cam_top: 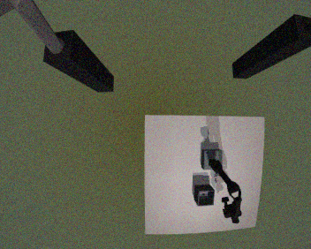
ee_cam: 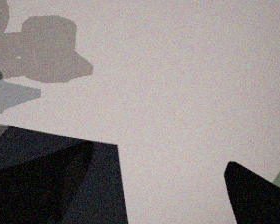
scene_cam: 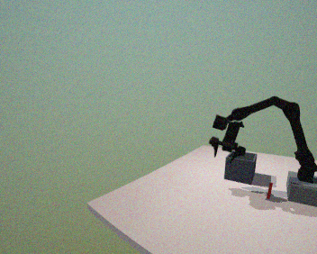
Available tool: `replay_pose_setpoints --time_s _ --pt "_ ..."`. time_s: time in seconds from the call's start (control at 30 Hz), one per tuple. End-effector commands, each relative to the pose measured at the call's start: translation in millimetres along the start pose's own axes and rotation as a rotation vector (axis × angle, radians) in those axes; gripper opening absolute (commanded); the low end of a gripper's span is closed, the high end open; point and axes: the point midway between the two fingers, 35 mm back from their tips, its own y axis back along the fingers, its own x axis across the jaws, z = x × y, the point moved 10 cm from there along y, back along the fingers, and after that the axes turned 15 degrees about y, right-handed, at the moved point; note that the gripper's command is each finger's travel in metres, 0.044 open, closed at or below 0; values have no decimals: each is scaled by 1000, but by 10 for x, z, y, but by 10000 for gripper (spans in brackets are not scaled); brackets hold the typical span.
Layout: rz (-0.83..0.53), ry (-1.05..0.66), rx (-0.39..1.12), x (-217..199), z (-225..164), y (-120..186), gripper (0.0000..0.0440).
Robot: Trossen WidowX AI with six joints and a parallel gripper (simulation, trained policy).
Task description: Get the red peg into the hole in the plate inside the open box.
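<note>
Red peg [scene_cam: 269, 190] left upright-ish on tabletop [cam_top: 166, 177] [scene_cam: 169, 203] [ee_cam: 166, 100], farther from exterior view's far corner than box [cam_top: 206, 204] [scene_cam: 240, 167] [ee_cam: 108, 190]; probably easy top grab. End effector [cam_top: 230, 211] [scene_cam: 223, 158] [ee_cam: 161, 153] spread wide, nothing gripped.

Top stares down from high up, tabletop [cam_top: 166, 177] [scene_cam: 178, 207] [ee_cam: 191, 90] toward four o'clock; exterior slants down from well aside; wrist peers down close; all share tabletop.

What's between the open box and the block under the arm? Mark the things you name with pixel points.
The red peg [scene_cam: 269, 190], with some shadows, shows between the box [cam_top: 196, 194] [scene_cam: 240, 169] [ee_cam: 109, 172] and block [cam_top: 203, 160] [scene_cam: 304, 193] in the exterior view.
</note>
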Motion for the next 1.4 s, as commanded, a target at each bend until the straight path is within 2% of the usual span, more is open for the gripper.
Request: replay_pose_setpoints --time_s 0.0,0.07,1.37 --pt "4 -34 0 11 -3 -1 420" --pt "12 -103 -1 40 -1 1 440" --pt "151 -1456 62 675 76 146 440"
